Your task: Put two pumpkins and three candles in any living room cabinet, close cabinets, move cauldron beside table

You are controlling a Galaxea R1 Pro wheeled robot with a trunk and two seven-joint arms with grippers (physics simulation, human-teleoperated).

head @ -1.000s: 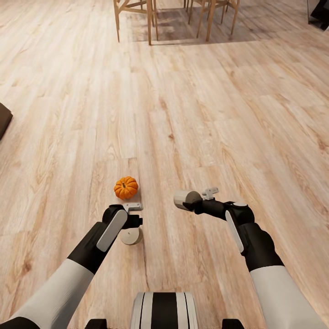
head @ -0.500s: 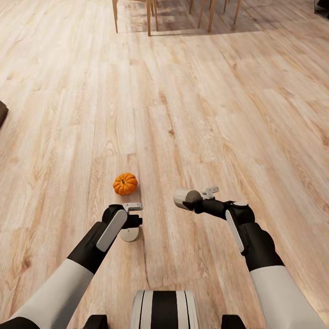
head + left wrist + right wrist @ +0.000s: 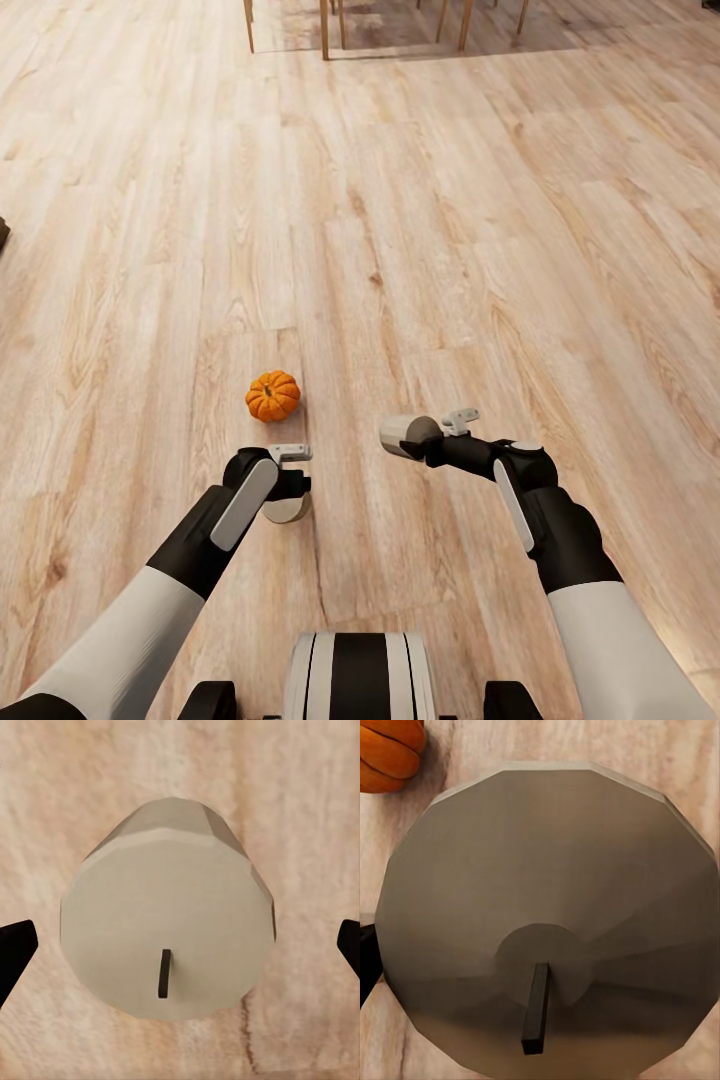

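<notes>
On the pale wood floor (image 3: pixel 420 200), just ahead of the robot's left arm, sat one small orange pumpkin (image 3: pixel 272 396), upright, its short stem pointing up. It lay apart from both arms, nearer the left one. In the right wrist view a slice of the same pumpkin (image 3: pixel 388 751) showed at the frame's corner.

The left pincer (image 3: pixel 287 482) pointed down at the floor, a little short of the pumpkin. A squat cream candle (image 3: pixel 285 510) showed under it in the head view. In the left wrist view that candle (image 3: pixel 166 922) filled the middle, its dark wick facing the camera, while the two dark fingertips (image 3: pixel 15 949) stood wide at either edge, clear of the wax. So the left pincer was spread open, and I could not tell whether the candle rested on the floor.

The right pincer (image 3: pixel 430 432) reached forward and inward, level with the left one, closed around a second candle (image 3: pixel 407 436), lying sideways in the grip. The right wrist view looked straight at this grey-cream candle (image 3: pixel 547 870) and its wick.

At the far edge of the head view stood wooden chair legs (image 3: pixel 324 25), well apart from everything else.
</notes>
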